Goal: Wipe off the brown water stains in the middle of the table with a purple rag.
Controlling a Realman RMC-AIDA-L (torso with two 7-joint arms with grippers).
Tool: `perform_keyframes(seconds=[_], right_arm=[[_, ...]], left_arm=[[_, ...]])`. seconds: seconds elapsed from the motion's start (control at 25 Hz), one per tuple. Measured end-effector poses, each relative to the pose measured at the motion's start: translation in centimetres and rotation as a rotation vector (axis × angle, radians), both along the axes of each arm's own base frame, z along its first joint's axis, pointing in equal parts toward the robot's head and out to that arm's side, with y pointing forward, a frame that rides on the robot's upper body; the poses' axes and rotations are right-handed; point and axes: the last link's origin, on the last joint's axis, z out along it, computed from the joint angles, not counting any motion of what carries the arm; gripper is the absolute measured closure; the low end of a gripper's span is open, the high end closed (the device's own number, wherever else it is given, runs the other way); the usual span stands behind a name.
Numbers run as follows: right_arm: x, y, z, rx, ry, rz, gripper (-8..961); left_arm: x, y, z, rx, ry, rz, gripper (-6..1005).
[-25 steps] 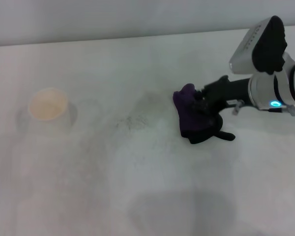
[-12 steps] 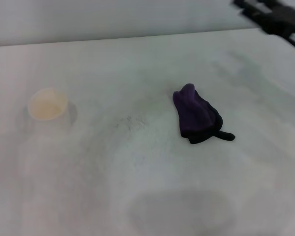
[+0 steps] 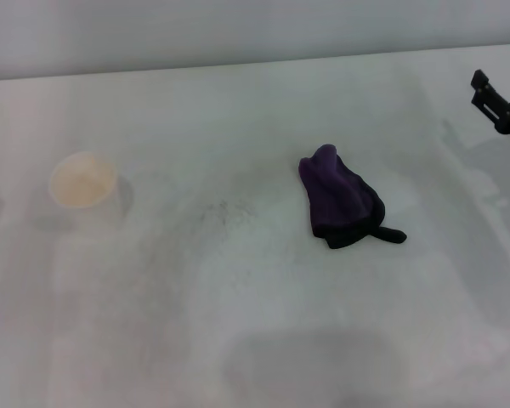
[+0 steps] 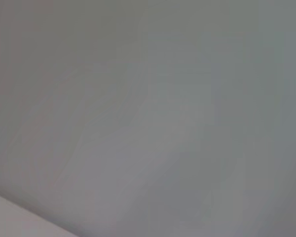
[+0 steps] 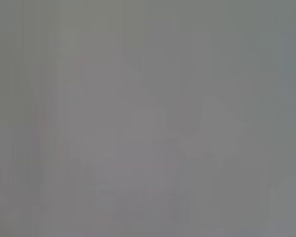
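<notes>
Purple rag [image 3: 342, 198] lies alone right of centre on the white surface [image 3: 263, 323]; right pincer [image 3: 501, 106], on it a second ago, now sits at the right edge, grip unclear

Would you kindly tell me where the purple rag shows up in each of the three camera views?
Head view: the purple rag lies right of centre on the table.
Left wrist view: not in it.
Right wrist view: not in it.
Shared landmark: none; the left wrist view shows grey with a pale edge at lower left, the right only featureless grey.
</notes>
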Motion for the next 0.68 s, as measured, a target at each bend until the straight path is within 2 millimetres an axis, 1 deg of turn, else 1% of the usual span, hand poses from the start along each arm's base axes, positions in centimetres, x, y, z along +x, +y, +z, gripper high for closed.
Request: perform_keyframes(seconds=[0.12, 0.2, 0.36, 0.44, 0.68], right_arm=[[0.0, 0.1, -0.2, -0.006, 0.005, -0.01, 87], [0.0, 0.3, -0.2, -0.006, 0.006, -0.008, 87], [-0.1, 0.4, -0.2, -0.005, 0.01, -0.008, 87], [-0.2, 0.5, -0.2, -0.005, 0.012, -0.005, 87], [-1.2, 1.7, -0.2, -0.005, 0.015, 0.019, 87]], left_arm=[[0.4, 0.3, -0.2, -0.015, 0.016, -0.021, 109], [0.6, 0.4, -0.3, -0.015, 0.063, -0.03, 109], [1.4, 0.4, -1.1, -0.015, 0.261, -0.044, 109], [1.9, 0.4, -1.5, -0.013, 0.324, -0.054, 109], [2.0, 0.3, -1.3, 0.001, 0.341, -0.063, 109]])
